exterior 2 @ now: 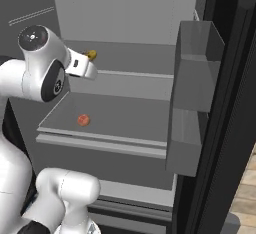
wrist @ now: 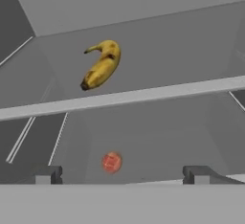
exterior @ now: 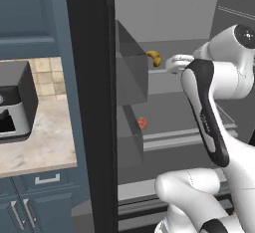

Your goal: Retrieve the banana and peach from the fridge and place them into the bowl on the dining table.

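I'm reaching into the fridge [exterior 2: 125, 8] with gripper [wrist: 122, 174] fingers spread wide and empty, lining up on the banana [wrist: 101, 65] lying on the upper shelf; peach [wrist: 111, 162] is sitting on the shelf below.

Kitchen: open fridge [exterior 2: 125, 38], blue-grey cabinets [exterior: 35, 13], marbled counter [exterior: 40, 137], tiled backsplash [exterior: 50, 75].

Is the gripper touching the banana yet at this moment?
Apart. In the hand view the gripper is open with its fingertips low in the picture, and bare grey shelf lies between them and the banana further back.
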Motion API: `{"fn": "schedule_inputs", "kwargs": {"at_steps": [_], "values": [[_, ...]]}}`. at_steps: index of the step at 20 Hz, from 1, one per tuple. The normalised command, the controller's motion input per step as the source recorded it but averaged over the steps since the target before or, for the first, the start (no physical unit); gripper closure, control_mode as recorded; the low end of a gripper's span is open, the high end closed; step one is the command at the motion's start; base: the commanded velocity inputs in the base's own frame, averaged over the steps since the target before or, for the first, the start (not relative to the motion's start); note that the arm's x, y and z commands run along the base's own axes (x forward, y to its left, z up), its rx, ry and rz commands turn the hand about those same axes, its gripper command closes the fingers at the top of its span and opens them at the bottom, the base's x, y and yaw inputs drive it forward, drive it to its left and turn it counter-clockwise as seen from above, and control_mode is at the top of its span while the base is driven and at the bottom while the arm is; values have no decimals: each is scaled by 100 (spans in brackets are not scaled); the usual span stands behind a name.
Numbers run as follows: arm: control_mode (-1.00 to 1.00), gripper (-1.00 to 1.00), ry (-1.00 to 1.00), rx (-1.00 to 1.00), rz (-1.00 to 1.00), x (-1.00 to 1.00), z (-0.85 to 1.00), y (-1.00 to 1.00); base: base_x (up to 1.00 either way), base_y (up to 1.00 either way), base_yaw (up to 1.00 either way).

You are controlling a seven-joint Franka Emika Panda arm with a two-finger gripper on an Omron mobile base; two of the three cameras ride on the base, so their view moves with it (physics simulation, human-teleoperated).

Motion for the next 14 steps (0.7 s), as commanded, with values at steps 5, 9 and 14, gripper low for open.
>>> {"fn": "schedule_inputs", "kwargs": {"at_steps": [5,9,14], "values": [[-100,-100,0,0,0,74,0,10,0,0,0],[-100,-100,5,-1,0,69,0,20,0,0,0],[-100,-100,9,-1,0,64,0,18,0,0,0]]}}
